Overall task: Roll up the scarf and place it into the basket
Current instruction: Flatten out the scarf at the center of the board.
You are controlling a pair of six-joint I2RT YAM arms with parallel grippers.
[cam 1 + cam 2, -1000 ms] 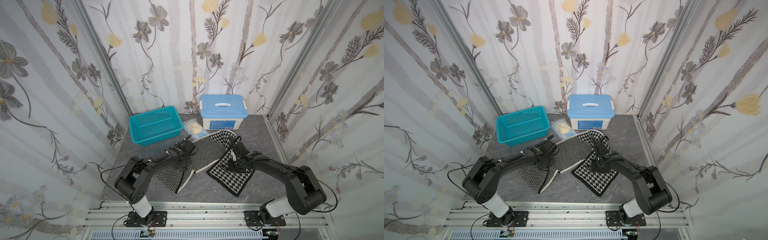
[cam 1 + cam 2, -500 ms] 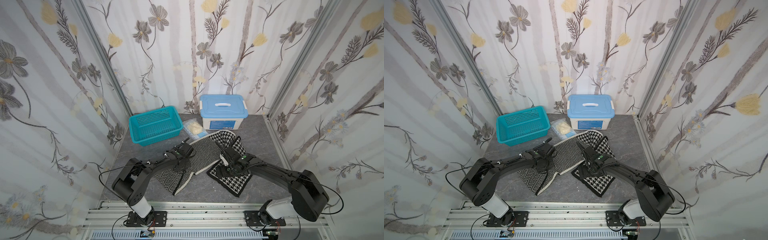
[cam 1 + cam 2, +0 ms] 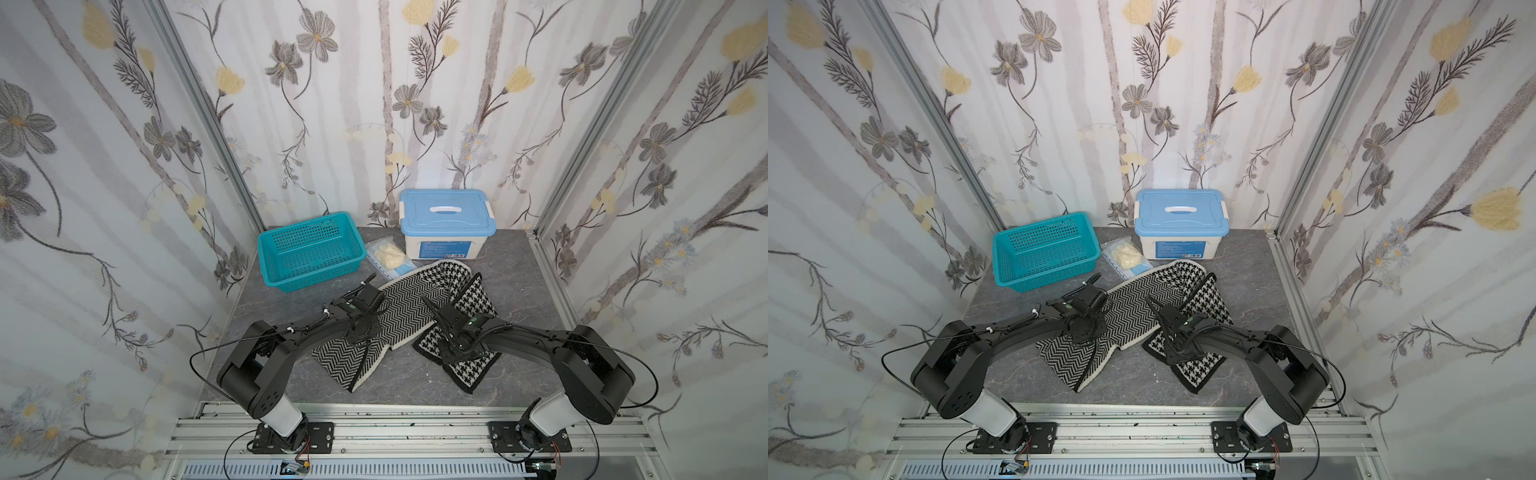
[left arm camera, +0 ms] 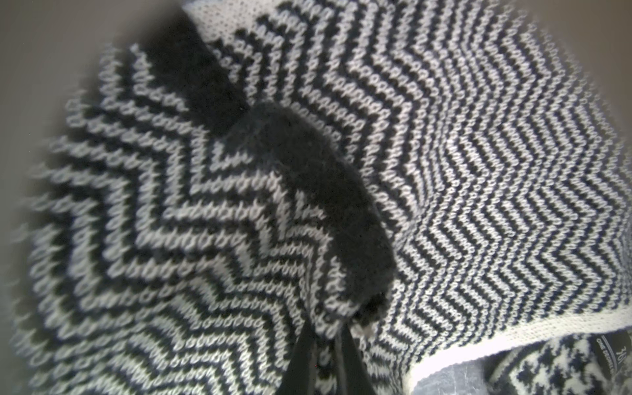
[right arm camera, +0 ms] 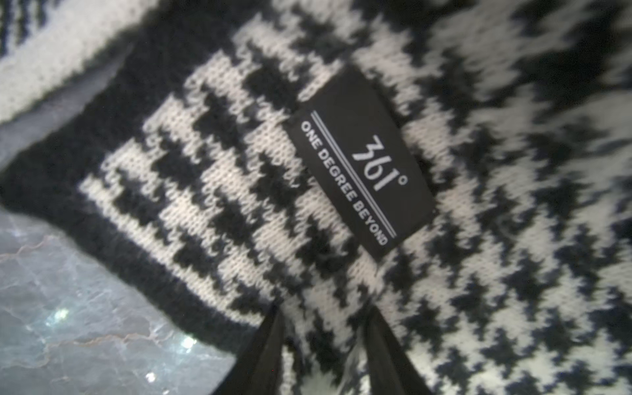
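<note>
- Scarf (image 3: 409,307) is lying unrolled on the grey table (image 3: 519,299), bending like an upside-down V. Calling the back wall 12 o'clock, the bend is pointing to 12, the herringbone leg is running off toward 7 and the houndstooth leg toward 5. So it's sitting flat on the table, not in the basket (image 3: 316,272).
- That teal basket is standing upright at about 10 o'clock on the table, apart from the scarf.
- Over on the herringbone leg, at roughly 8 o'clock of the cloth, the left gripper (image 4: 323,337) is pressing down from above. Its fingers (image 4: 297,362) are squeezing together on a raised fold of zigzag knit with black edging, so it's clamped on the scarf.
- On the houndstooth leg, around 5 o'clock, the right gripper (image 5: 328,328) is resting on the cloth. Its fingers (image 5: 263,352) are standing a little apart with knit between them. Honestly can't tell if they're pinching it or just sitting on it.
- Black label (image 5: 362,164) reading "361° ONE DEGREE BEYOND" is showing just ahead of those fingers.
- White box (image 3: 446,212) with a blue lid is sitting at 12 to 1 o'clock by the back wall. A clear bag (image 3: 388,257) is lying between it and the basket, just beside the scarf's bend.
</note>
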